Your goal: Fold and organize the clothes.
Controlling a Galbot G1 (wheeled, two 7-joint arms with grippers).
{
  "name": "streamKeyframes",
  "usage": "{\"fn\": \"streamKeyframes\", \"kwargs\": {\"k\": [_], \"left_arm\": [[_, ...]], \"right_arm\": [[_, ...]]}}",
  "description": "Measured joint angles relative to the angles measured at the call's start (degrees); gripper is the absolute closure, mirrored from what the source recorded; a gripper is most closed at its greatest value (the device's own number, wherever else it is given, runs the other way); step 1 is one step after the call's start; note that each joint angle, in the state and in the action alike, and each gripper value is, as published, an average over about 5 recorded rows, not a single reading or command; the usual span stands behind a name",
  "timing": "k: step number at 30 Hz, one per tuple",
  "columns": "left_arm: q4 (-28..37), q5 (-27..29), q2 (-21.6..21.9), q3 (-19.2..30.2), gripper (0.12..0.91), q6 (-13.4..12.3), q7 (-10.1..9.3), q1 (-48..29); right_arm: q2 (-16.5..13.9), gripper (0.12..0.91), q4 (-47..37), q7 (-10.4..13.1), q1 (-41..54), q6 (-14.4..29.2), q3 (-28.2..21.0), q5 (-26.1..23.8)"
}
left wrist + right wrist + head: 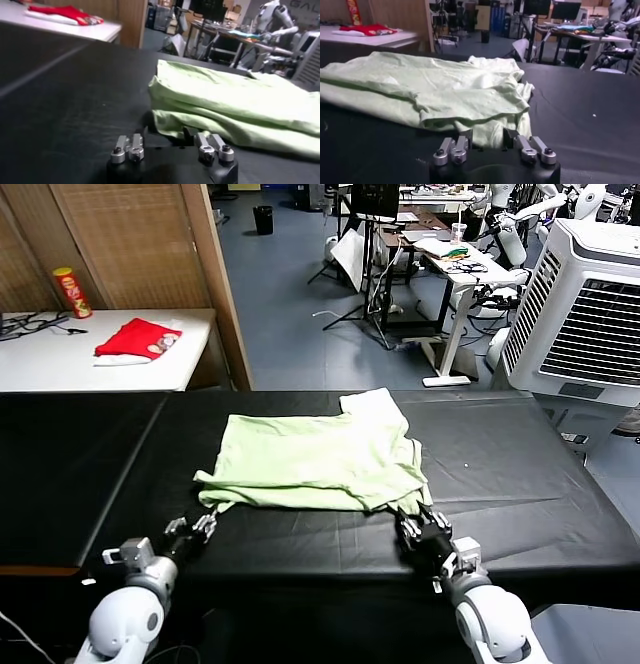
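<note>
The left gripper [207,522] sits at seven o'clock of the pale green T-shirt [318,459], jaws spread around its near-left hem corner, not visibly pinching. The shirt lies folded mid-table on the black table [520,484], with bare cloth open at nine and three o'clock. At five o'clock the right gripper [410,519] has jaws spread at the near-right hem.

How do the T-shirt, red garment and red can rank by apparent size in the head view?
1. T-shirt, nearest the camera.
2. Red garment, on the white table farther back.
3. Red can, farther still; distance shrinks both.
</note>
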Motion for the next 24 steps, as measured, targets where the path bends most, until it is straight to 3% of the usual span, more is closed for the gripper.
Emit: {"fn": "streamKeyframes", "kwargs": {"k": [4,6,8,12,14,16,24], "left_arm": [[0.7,0.1,-0.1,0.5,0.553,0.3,0.23,-0.8],[1.0,0.5,-0.1,0.7,0.564,0.3,0.25,-1.1],[1.3,1.2,-0.1,0.9,0.616,0.4,0.17,-1.3],[1.5,2.3,-0.1,1.1,0.81,0.3,0.01,-1.4],[1.5,3.3,0.1,1.2,0.88,0.1,0.0,-1.4],[1.4,5.1,0.5,1.2,0.903,-0.2,-0.05,-1.4],[-0.5,14.7,3.4,1.3,0.903,-2.5,0.02,0.3]], "right_arm": [[0.3,0.576,-0.2,0.1,0.1,0.0,0.0,0.0],[0.5,0.63,-0.2,0.2,0.1,-0.1,0.0,0.0],[0.6,0.727,-0.2,0.4,0.0,-0.2,0.0,0.0],[0.6,0.875,0.2,0.9,-0.2,-0.5,0.0,0.0],[0.5,0.895,0.6,1.3,-0.5,-1.2,0.0,0.0],[0.3,0.9,1.3,1.9,-0.7,-2.2,0.1,0.2],[-2.9,0.901,5.4,3.5,-1.7,-7.9,1.5,4.1]]}}
